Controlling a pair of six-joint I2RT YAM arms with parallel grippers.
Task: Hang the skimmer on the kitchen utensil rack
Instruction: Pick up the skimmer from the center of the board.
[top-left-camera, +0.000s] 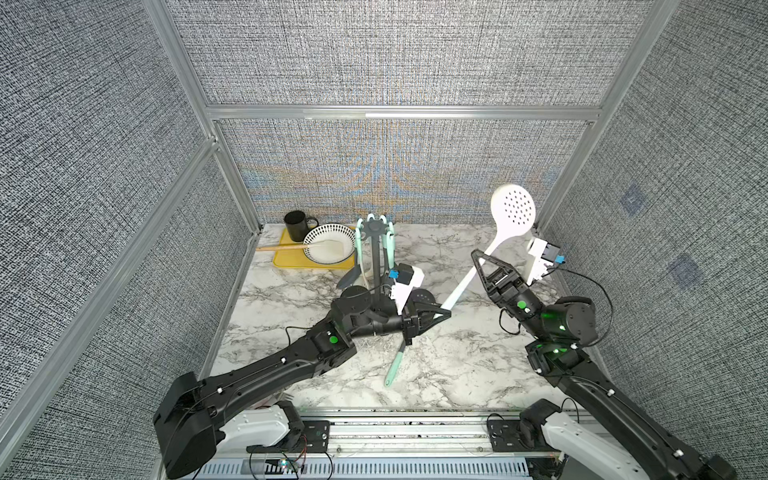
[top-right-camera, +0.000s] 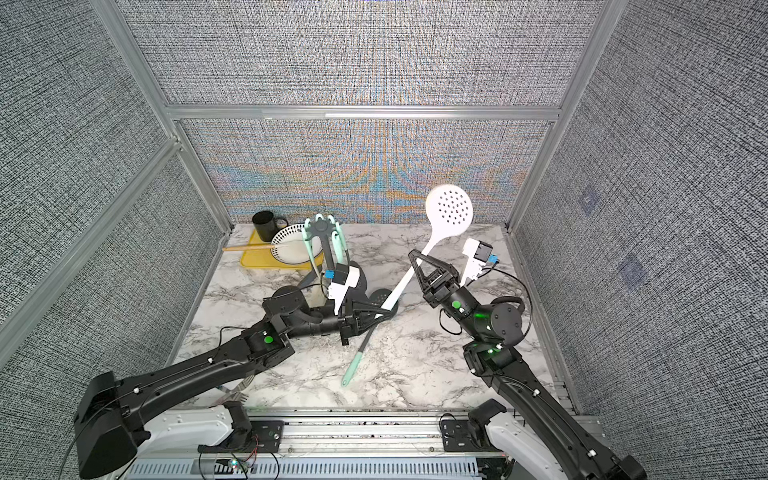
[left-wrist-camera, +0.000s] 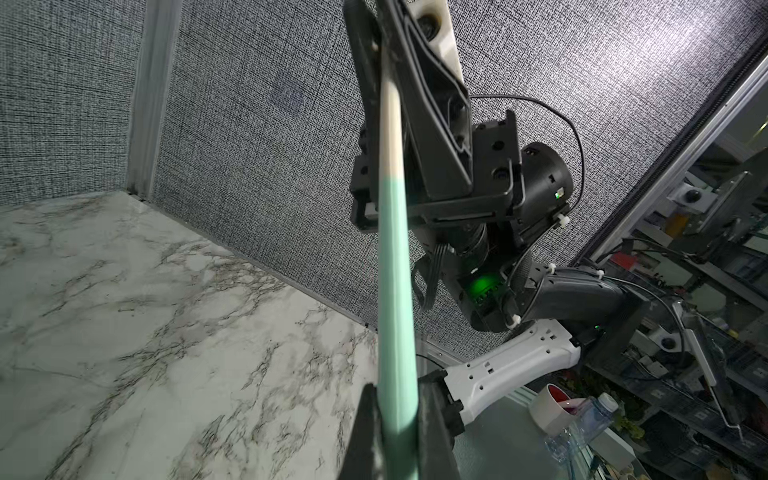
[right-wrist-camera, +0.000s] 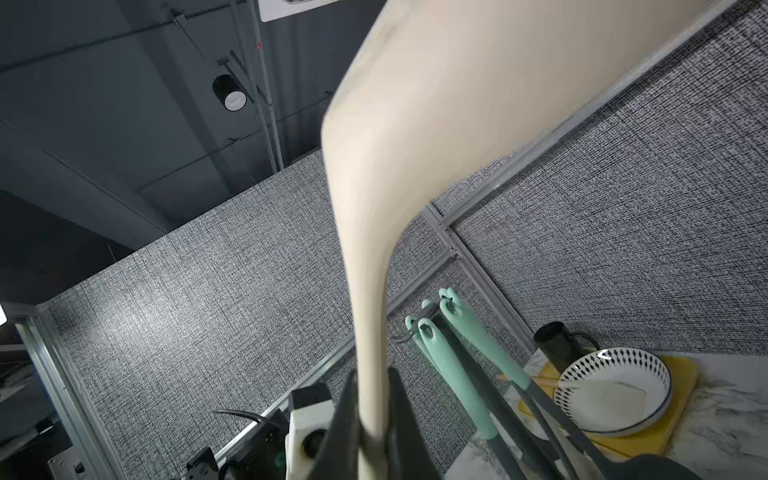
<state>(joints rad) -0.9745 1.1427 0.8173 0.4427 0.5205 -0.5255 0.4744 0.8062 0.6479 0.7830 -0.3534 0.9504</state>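
1. Mint silicone sits between the fingers of the left gripper (left-wrist-camera: 397, 419), which we read as clamped on the lower, green end of the skimmer (top-left-camera: 513, 208).
2. We see the right gripper (right-wrist-camera: 372, 415) pinched on the cream neck of the same handle, so both arms hold the one tool, probably as a hand-over.
3. The skimmer is held in the air on the right side, slanting, with its perforated head high and its handle end low. We judge this upside down for hanging.
4. The kitchen utensil rack (top-left-camera: 375, 227) stands at the back, nearer the left arm. That is likely why the left arm takes the handle end.
5. Other mint handles (top-left-camera: 358, 241) already hang from its crown, ends up and heads down. We cannot tell which hook is free.
6. A dark slotted utensil (top-left-camera: 395, 365) lies on the marble tabletop (top-left-camera: 457, 374) under the left arm.
7. A black mug (top-left-camera: 296, 224) and a patterned bowl (top-left-camera: 330, 245) sit on a yellow mat (top-left-camera: 286, 262) just beside the rack, which leaves little room for the swing.
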